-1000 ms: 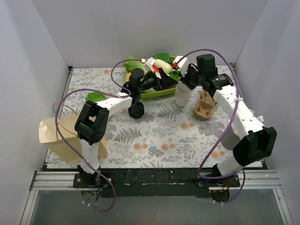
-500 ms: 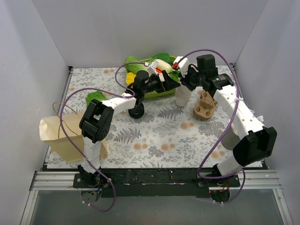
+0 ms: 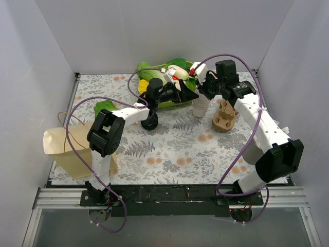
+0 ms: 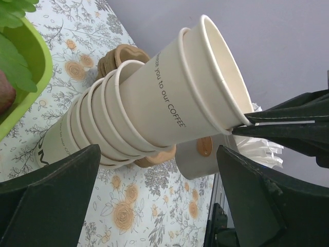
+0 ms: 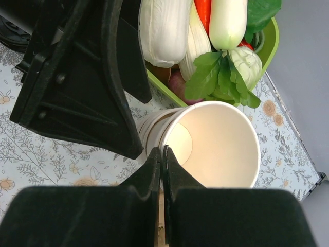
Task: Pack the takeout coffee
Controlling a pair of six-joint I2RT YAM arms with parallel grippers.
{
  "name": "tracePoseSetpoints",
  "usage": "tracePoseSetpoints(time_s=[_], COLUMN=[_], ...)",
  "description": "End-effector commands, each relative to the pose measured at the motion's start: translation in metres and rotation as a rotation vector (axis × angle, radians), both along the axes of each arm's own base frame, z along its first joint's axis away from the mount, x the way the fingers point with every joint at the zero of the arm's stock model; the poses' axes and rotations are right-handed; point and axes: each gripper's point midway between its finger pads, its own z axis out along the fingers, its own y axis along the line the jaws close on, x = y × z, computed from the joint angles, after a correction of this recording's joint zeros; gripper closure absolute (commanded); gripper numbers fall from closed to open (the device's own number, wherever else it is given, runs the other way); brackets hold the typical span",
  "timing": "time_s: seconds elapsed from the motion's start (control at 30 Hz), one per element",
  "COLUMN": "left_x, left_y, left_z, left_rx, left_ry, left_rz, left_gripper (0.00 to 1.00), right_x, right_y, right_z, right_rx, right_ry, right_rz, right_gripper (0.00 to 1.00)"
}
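Jaws of the right gripper (image 5: 162,154) pinch the thin rim of the top cup in the nested stack of lidless paper cups (image 4: 154,110). The left gripper's (image 3: 189,95) jaws are spread wide, facing the stack. The round black-lidded takeout coffee (image 3: 149,122) stands at the stack's 8 o'clock.

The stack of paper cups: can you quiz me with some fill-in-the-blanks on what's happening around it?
The right gripper pinches the ___ of the top cup of the stack of paper cups.
The left gripper is ___ and holds nothing.
The cup's lettering ends in the word ___.
The vegetables lie in a ___ tray.
Missing words: rim, open, COFFEE, green.
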Motion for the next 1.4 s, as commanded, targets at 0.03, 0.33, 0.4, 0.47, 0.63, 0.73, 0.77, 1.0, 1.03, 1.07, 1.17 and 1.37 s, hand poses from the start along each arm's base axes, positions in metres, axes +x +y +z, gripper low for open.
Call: tracePoseSetpoints(time_s=[0.03, 0.33, 0.4, 0.47, 0.63, 0.73, 0.77, 1.0, 1.03, 1.07, 1.17, 1.37], left_x=[-0.014, -0.007, -0.002, 0.003, 0.014, 0.02, 0.021, 0.03, 0.032, 0.032, 0.033, 0.028], left_y=[0.001, 0.002, 0.003, 0.004, 0.002, 0.003, 0.003, 0.003, 0.004, 0.003, 0.004, 0.005], left_z=[0.023, 0.026, 0.024, 0.021, 0.016, 0.011, 0.01, -0.004, -0.005, -0.009, -0.014, -0.022], left_rx=[-0.043, -0.081, -0.078, -0.078, -0.065, -0.055, -0.054, -0.028, -0.02, -0.014, 0.004, 0.032], left_ry=[-0.038, 0.02, 0.038, 0.063, 0.082, 0.09, 0.094, 0.116, 0.111, 0.116, 0.122, 0.13], left_rz=[-0.04, -0.01, 0.01, 0.034, 0.072, 0.097, 0.101, 0.141, 0.149, 0.153, 0.162, 0.152], left_gripper=[0.02, 0.02, 0.02, 0.02, 0.02, 0.02, 0.02, 0.02, 0.02, 0.02, 0.02, 0.02], right_x=[-0.001, -0.005, -0.007, -0.008, -0.009, -0.01, -0.011, -0.009, -0.009, -0.007, -0.001, 0.009], right_y=[-0.001, -0.001, -0.001, -0.001, 0.001, 0.001, 0.001, 0.004, 0.005, 0.005, 0.007, 0.014], right_z=[0.007, 0.004, 0.004, 0.004, 0.006, 0.006, 0.005, 0.009, 0.012, 0.015, 0.024, 0.04], right_rx=[0.001, -0.006, -0.004, -0.002, 0.004, 0.006, 0.005, 0.022, 0.028, 0.037, 0.059, 0.135], right_ry=[-0.031, -0.022, -0.019, -0.015, -0.014, -0.01, -0.004, -0.014, -0.023, -0.031, -0.074, -0.11], right_rz=[0.009, 0.018, 0.022, 0.026, 0.032, 0.038, 0.041, 0.047, 0.045, 0.037, 0.029, -0.002], right_gripper=[0.99, 0.99, 0.99, 0.99, 0.99, 0.99, 0.99, 0.99, 0.99, 0.99, 0.99, 0.99])
